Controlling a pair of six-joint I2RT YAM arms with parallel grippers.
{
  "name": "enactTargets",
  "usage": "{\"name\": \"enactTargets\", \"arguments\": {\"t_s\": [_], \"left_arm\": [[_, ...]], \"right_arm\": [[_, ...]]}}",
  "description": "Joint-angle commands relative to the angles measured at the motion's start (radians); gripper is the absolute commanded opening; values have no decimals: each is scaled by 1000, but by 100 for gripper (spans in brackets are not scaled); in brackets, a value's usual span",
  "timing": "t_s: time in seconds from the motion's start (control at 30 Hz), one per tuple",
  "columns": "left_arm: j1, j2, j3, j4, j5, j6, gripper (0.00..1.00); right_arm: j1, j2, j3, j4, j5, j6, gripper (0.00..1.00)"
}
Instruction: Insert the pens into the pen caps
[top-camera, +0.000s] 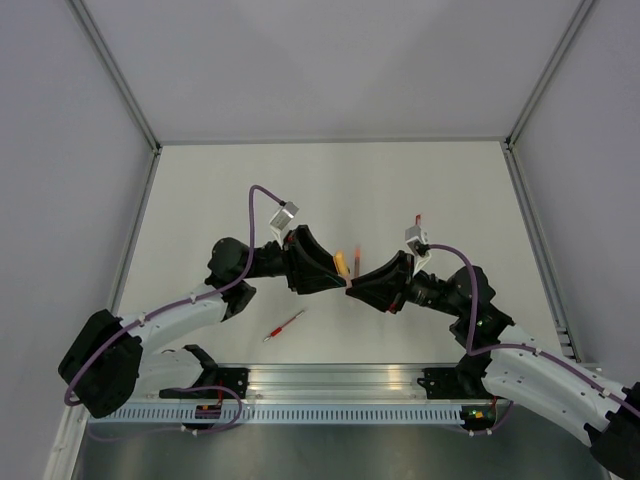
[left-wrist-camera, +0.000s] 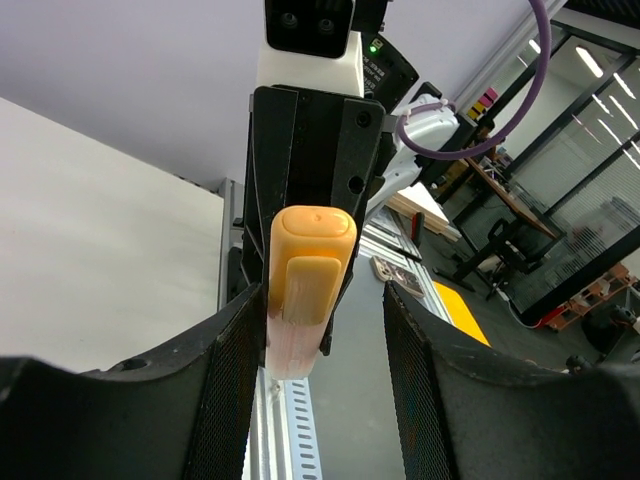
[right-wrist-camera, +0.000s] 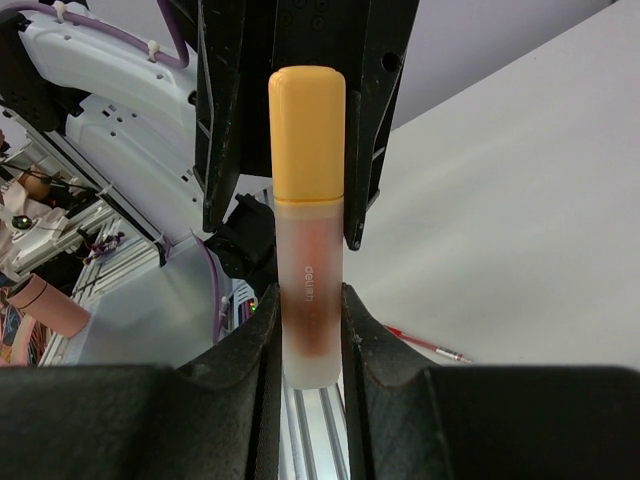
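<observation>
A pen cap (right-wrist-camera: 308, 250), a frosted tube with an orange top and a reddish tint inside, stands upright between my right gripper's (right-wrist-camera: 308, 345) shut fingers. In the top view the cap (top-camera: 343, 265) is held above the table's middle, where both grippers meet. My left gripper (left-wrist-camera: 325, 345) is half open, with its jaws apart. The cap's orange end with its clip (left-wrist-camera: 308, 285) shows between them, close to the left finger. A slim red pen (top-camera: 284, 326) lies on the table below the left gripper (top-camera: 338, 272). It also shows in the right wrist view (right-wrist-camera: 425, 345).
A small red stick (top-camera: 418, 220) lies on the table behind the right wrist. Another short orange-red piece (top-camera: 357, 256) shows just behind the grippers. An aluminium rail (top-camera: 330, 385) runs along the near edge. Grey walls enclose the table.
</observation>
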Motion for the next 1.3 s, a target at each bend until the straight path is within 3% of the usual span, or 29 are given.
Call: {"name": "enactTargets", "arguments": {"t_s": [0.0, 0.73, 0.9, 1.07, 1.17, 1.2, 1.27], "left_arm": [[-6, 16, 10, 7, -2, 51, 56], [-40, -21, 10, -131, -150, 133, 53], [-44, -30, 10, -135, -160, 136, 40], [-53, -36, 7, -135, -153, 133, 16], [-56, -38, 7, -135, -147, 126, 5], [-56, -38, 5, -135, -148, 121, 3], [-56, -43, 8, -145, -151, 120, 2]], "right_arm": [[-1, 9, 19, 27, 6, -14, 0], [0, -3, 19, 7, 33, -22, 0], [-1, 0, 18, 7, 41, -22, 0], [-1, 8, 24, -4, 38, -23, 2], [0, 6, 25, -13, 39, -28, 13], [-1, 5, 25, -13, 39, -28, 23], [-1, 5, 28, -16, 41, -28, 31]]}}
